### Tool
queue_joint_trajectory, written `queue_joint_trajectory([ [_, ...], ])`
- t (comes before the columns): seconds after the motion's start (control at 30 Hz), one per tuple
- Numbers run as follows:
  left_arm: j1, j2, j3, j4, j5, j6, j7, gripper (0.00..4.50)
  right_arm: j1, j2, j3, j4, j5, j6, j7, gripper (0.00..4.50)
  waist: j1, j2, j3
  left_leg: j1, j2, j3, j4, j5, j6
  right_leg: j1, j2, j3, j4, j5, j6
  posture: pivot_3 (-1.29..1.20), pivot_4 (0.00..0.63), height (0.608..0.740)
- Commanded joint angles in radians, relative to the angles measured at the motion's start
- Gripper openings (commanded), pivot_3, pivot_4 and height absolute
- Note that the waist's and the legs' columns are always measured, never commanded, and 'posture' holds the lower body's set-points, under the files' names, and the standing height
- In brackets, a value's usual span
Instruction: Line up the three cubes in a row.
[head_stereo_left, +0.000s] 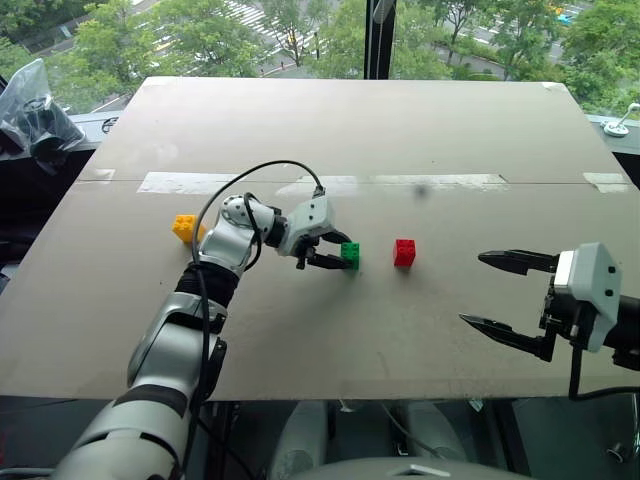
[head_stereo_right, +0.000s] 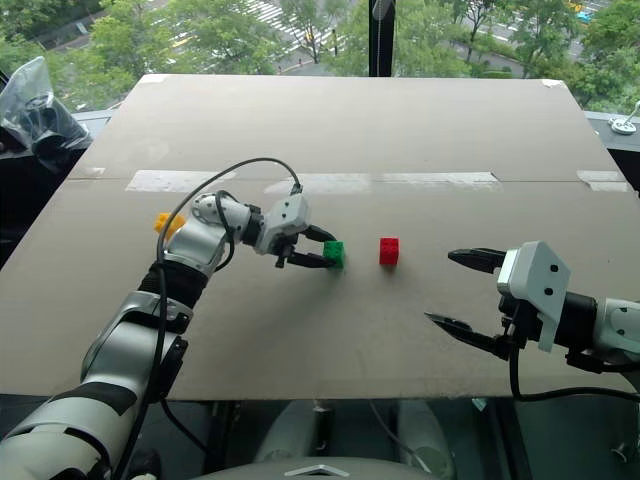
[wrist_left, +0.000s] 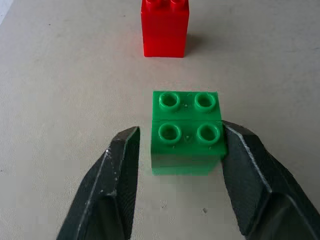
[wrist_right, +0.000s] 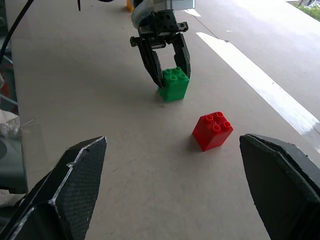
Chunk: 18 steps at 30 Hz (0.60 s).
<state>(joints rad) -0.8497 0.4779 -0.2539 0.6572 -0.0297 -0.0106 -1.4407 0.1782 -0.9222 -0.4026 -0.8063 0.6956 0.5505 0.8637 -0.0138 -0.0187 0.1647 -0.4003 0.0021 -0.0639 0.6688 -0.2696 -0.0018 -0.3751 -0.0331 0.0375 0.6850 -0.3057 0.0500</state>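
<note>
**Green brick set down beside the red one, left fingers parted around it**

While the left gripper (head_stereo_left: 335, 252) straddles the green cube (head_stereo_left: 350, 254), its two black fingers stand part-way apart: in the left wrist view one finger (wrist_left: 247, 170) touches the brick's side, while the other (wrist_left: 117, 175) stands clear of it with bare board showing in the gap. That reads as a brick resting on the table (head_stereo_left: 400, 130) rather than being gripped, with the fingers placed either side so it can sit without being nudged.

Straight ahead of the left gripper, just beyond the green brick, stands the red cube (wrist_left: 165, 27); the two are near but apart, studs up, and roughly on one line along the gripper's pointing direction. This placement looks deliberate: green has been put next to red to start the row.

Behind that gripper, back past its wrist and well apart from the other two, lies the yellow cube (head_stereo_left: 184, 228), partly hidden by the arm. It sits roughly on the same line across the board, yet the gap is much larger than that between green and red, so I judge it the piece that needs moving.

Off to the far side of the red brick, the right gripper (head_stereo_left: 505, 292) hovers above the board with its fingers spread wide and nothing between them, seemingly held clear so the left arm has room to work.
</note>
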Motion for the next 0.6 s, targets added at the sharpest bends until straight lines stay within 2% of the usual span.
queue_joint_trajectory([
  [0.03, -0.017, 0.015, 0.008, -0.024, -0.005, -0.013, -0.006, 3.94, 0.008, 0.003, -0.038, -0.036, 0.019, 0.002, -0.013, 4.40, 0.000, 0.000, 0.000, 0.000, 0.000, 0.000, 0.000, 0.000, 0.000, 0.000, 0.000, 0.000, 0.000, 0.000, 0.000, 0.00, 0.150, 0.740],
  [0.07, -0.009, 0.024, 0.018, -0.048, -0.014, -0.002, -0.005, 4.31, 0.010, 0.004, -0.039, -0.039, 0.021, 0.004, -0.015, 4.40, 0.000, 0.000, 0.000, 0.000, 0.000, 0.000, 0.000, 0.000, 0.000, 0.000, 0.000, 0.000, 0.000, 0.000, 0.000, 0.00, 0.150, 0.740],
  [0.1, 0.009, 0.047, 0.043, -0.097, -0.041, 0.023, -0.013, 4.47, 0.010, 0.005, -0.038, -0.041, 0.025, 0.005, -0.017, 4.40, 0.000, 0.000, 0.000, 0.000, 0.000, 0.000, 0.000, 0.000, 0.000, 0.000, 0.000, 0.000, 0.000, 0.000, 0.000, 0.00, 0.150, 0.740],
  [0.3, 0.146, 0.234, 0.241, -0.364, -0.193, 0.301, 0.049, 4.47, -0.022, 0.022, 0.009, -0.025, 0.043, -0.008, -0.017, 4.40, -0.023, 0.000, 0.000, 0.001, 0.002, 0.000, -0.001, 0.000, 0.000, 0.000, 0.000, 0.001, 0.000, 0.000, 0.000, 0.00, 0.150, 0.740],
  [0.37, 0.183, 0.294, 0.303, -0.387, -0.194, 0.364, 0.118, 4.47, -0.038, 0.028, 0.034, -0.014, 0.036, -0.015, -0.014, 4.40, -0.025, 0.000, 0.000, 0.001, 0.002, 0.000, -0.001, 0.000, 0.000, 0.000, 0.000, 0.001, 0.001, 0.000, 0.000, 0.00, 0.150, 0.740],
  [0.53, 0.243, 0.383, 0.484, -0.405, -0.158, 0.600, 0.444, 4.47, -0.098, 0.047, 0.112, 0.034, 0.010, -0.047, 0.000, 4.40, -0.020, 0.000, 0.000, 0.002, 0.002, -0.001, 0.000, 0.000, 0.000, 0.000, 0.000, 0.000, 0.002, 0.000, 0.000, 0.00, 0.150, 0.740],
  [0.6, 0.298, 0.401, 0.521, -0.471, -0.191, 0.669, 0.465, 4.47, -0.117, 0.053, 0.133, 0.047, 0.002, -0.055, 0.005, 4.40, -0.020, 0.000, 0.000, 0.002, 0.002, -0.001, 0.000, 0.000, 0.000, 0.000, -0.001, 0.000, 0.002, 0.000, 0.000, 0.00, 0.150, 0.740],
])
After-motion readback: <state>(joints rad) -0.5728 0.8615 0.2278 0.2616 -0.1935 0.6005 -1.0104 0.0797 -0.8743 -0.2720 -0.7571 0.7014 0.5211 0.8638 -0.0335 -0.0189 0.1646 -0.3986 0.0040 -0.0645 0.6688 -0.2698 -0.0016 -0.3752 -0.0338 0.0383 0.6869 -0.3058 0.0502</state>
